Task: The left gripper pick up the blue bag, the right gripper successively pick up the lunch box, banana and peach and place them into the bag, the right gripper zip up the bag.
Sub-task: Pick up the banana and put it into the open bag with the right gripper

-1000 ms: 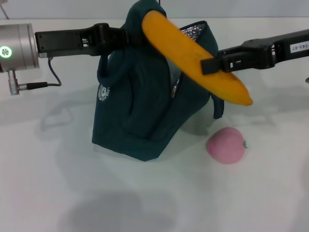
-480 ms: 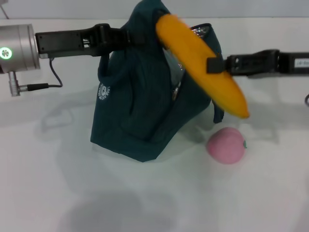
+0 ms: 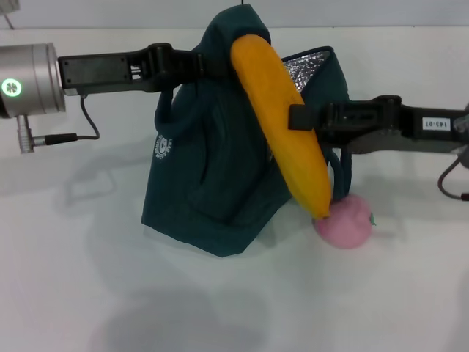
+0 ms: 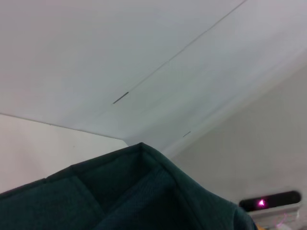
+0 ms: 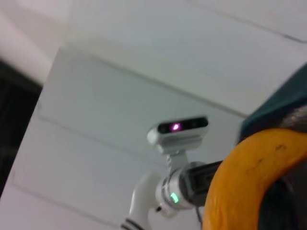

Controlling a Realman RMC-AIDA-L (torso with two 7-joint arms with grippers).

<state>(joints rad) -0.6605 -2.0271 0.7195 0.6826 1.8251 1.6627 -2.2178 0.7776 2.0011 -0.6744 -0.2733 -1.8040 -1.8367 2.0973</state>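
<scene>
Two grippers busy: left gripper clenches the blue bag; right gripper grasps the banana, which next needs lowering inside.

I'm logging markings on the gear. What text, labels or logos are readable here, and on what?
White label on the right gripper arm: digits, seen upside down, too small to read surely.
Round white logo on the blue bag: a mark, no legible words.
Banana, peach: no text.
Left gripper: no text visible.
</scene>
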